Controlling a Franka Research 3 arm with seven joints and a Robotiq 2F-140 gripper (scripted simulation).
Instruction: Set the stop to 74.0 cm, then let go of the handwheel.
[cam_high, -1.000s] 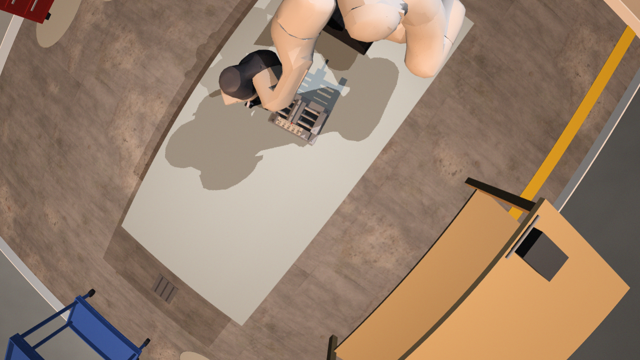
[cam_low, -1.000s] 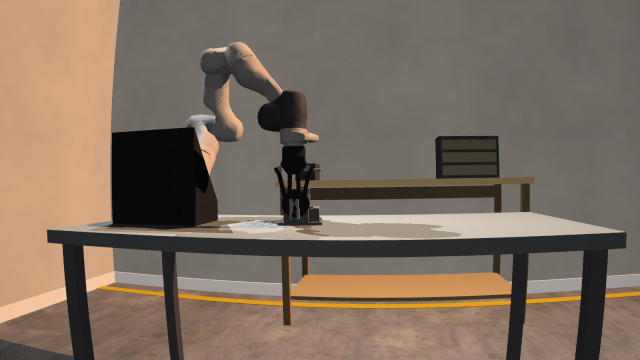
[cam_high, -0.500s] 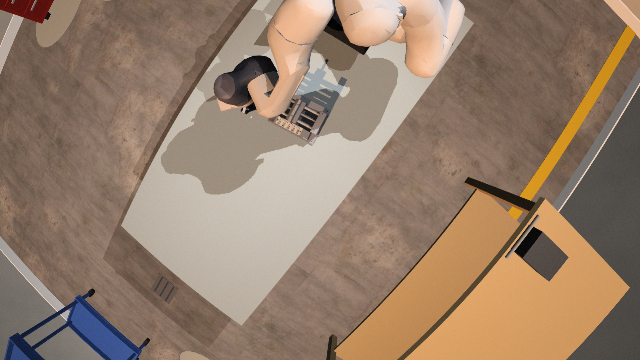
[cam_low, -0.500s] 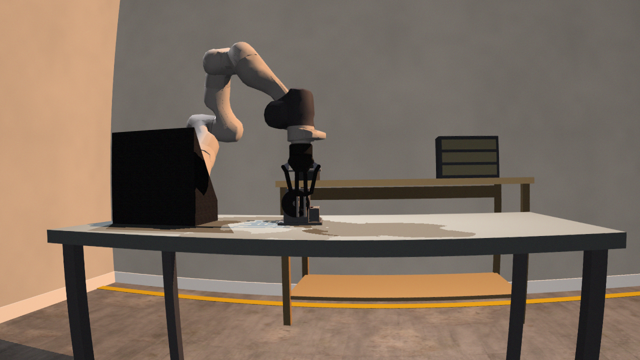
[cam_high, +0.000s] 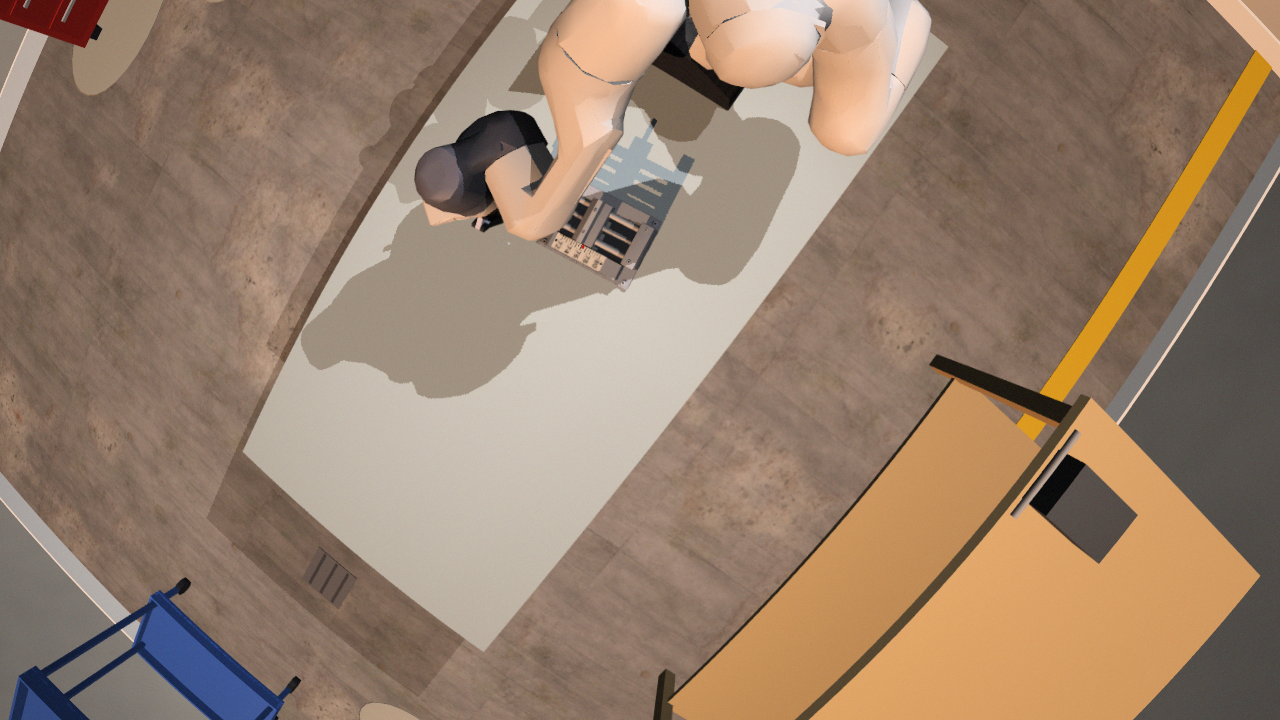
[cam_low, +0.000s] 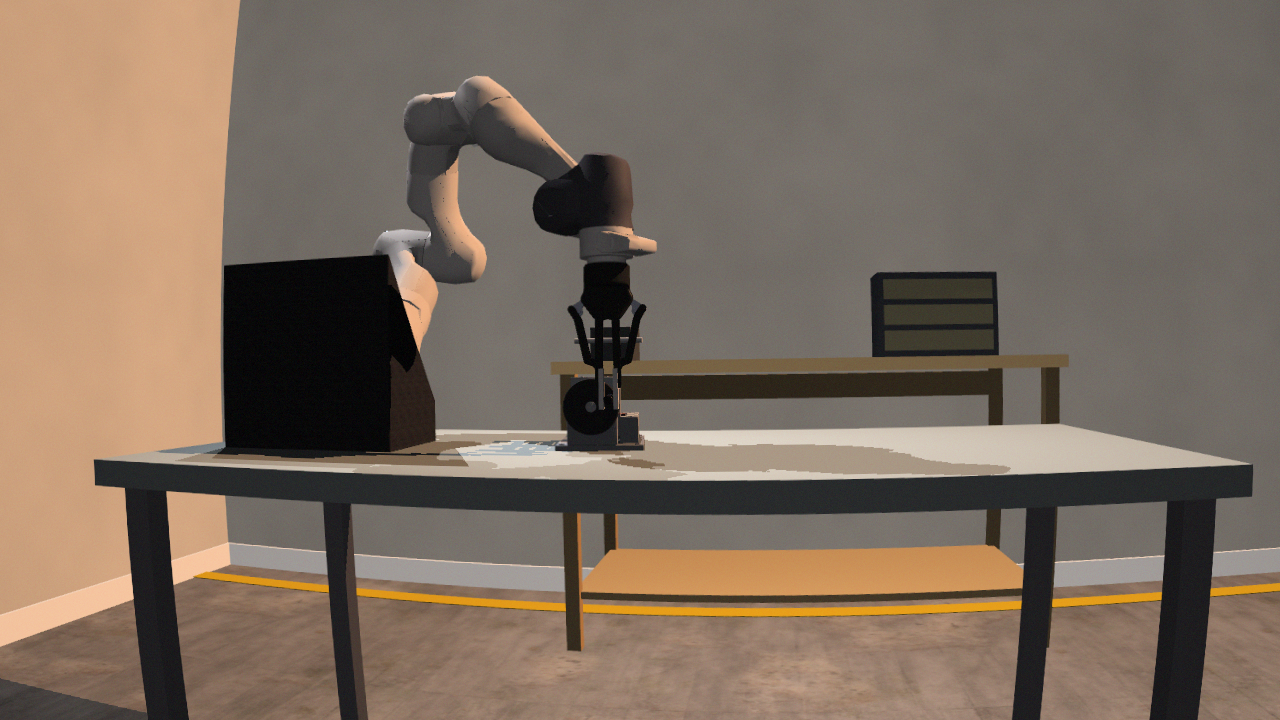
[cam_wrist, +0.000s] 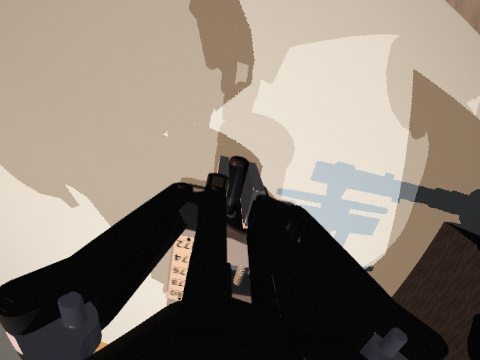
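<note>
The stop fixture is a small grey frame with rails; it stands on the pale table. Its scale strip runs along the front edge, and some of the numbers can be read in the wrist view. The black handwheel stands upright at the fixture's left end. My gripper comes straight down from above and is shut on the handwheel's handle, which sticks out between the fingertips. In the overhead view my arm hides the handwheel and most of the gripper.
A big black box stands on the table by the arm's base. Behind the table are a wooden side table and a drawer unit. A blue cart stands on the floor.
</note>
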